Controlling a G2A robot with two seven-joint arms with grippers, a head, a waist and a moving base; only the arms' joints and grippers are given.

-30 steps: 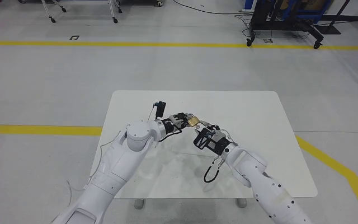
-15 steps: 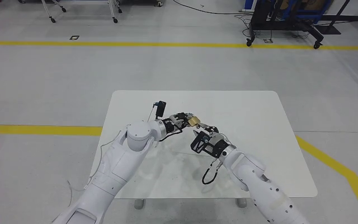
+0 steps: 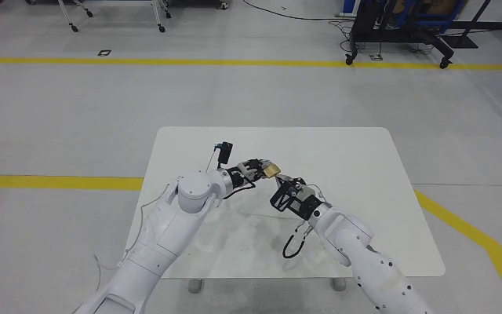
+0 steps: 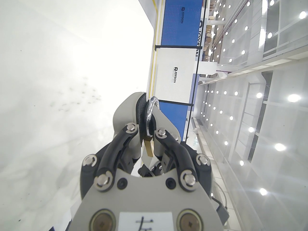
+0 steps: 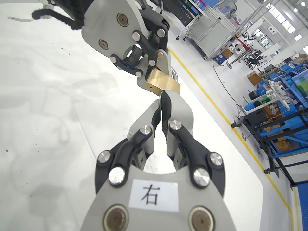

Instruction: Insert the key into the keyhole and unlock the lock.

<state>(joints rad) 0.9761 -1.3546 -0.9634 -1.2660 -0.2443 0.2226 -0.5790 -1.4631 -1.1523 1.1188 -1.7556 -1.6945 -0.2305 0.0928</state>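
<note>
Over the white table (image 3: pixel 353 157), the left gripper (image 4: pixel 147 115) is clamped on the brass lock (image 5: pixel 163 85), holding it off the surface. The right gripper (image 5: pixel 163 102) is pinched tight on the key (image 5: pixel 160 94), whose tip meets the lock's keyhole face.

Bright ceiling lamps (image 4: pixel 294 98) wash the white table (image 4: pixel 72 25) into glare, and wrist views bend at their edges.

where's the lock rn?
Top view: lock in the left pincer over the table's middle, off the surface; the right pincer holds the key at its base.
</note>
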